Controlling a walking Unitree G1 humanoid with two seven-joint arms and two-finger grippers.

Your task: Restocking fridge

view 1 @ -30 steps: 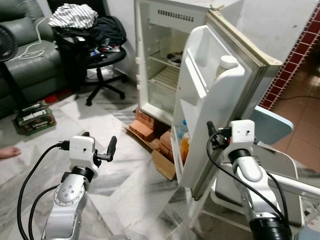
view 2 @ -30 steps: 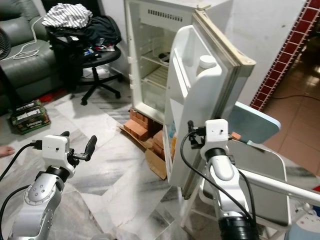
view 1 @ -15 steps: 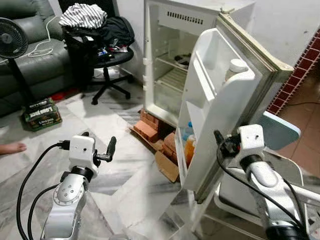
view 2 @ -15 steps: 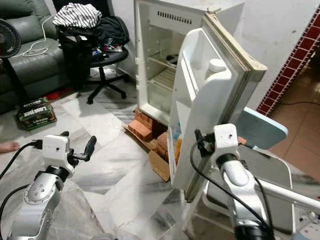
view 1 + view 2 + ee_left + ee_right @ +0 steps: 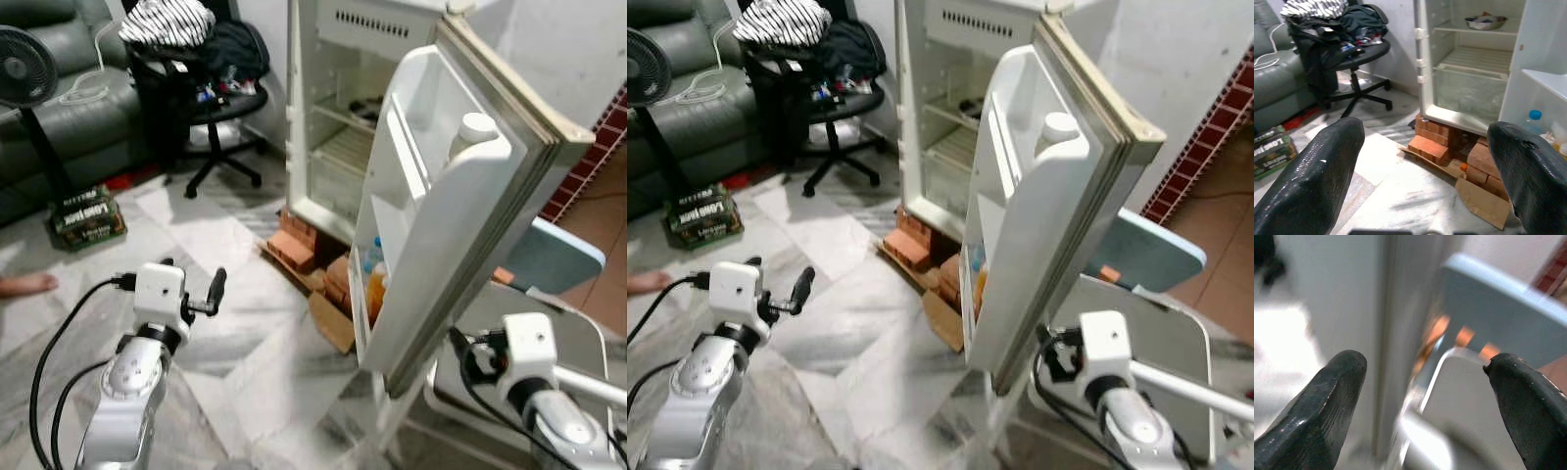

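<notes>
The white fridge [image 5: 338, 88] stands open, with wire shelves and a bowl [image 5: 1486, 21] on the upper one. Its door [image 5: 441, 235] swings out toward me. A white-capped bottle [image 5: 477, 127] sits in the top door shelf, and a blue-capped bottle [image 5: 372, 257] and an orange one [image 5: 376, 292] sit low in the door. My right gripper [image 5: 462, 354] hangs open and empty beside the door's lower outer corner; its wrist view is blurred. My left gripper [image 5: 214, 292] is open and empty over the marble floor, facing the fridge.
Red bricks [image 5: 299, 250] and a cardboard flap [image 5: 333, 323] lie at the fridge's foot. An office chair piled with clothes [image 5: 211, 69], a fan [image 5: 20, 69] and a sofa stand at the left. A box [image 5: 86, 215] and a person's foot [image 5: 24, 284] are on the floor. A pale chair [image 5: 554, 264] stands behind the door.
My right arm has dropped lower beside the door's edge. The camera has shifted a little. My left arm has not moved.
</notes>
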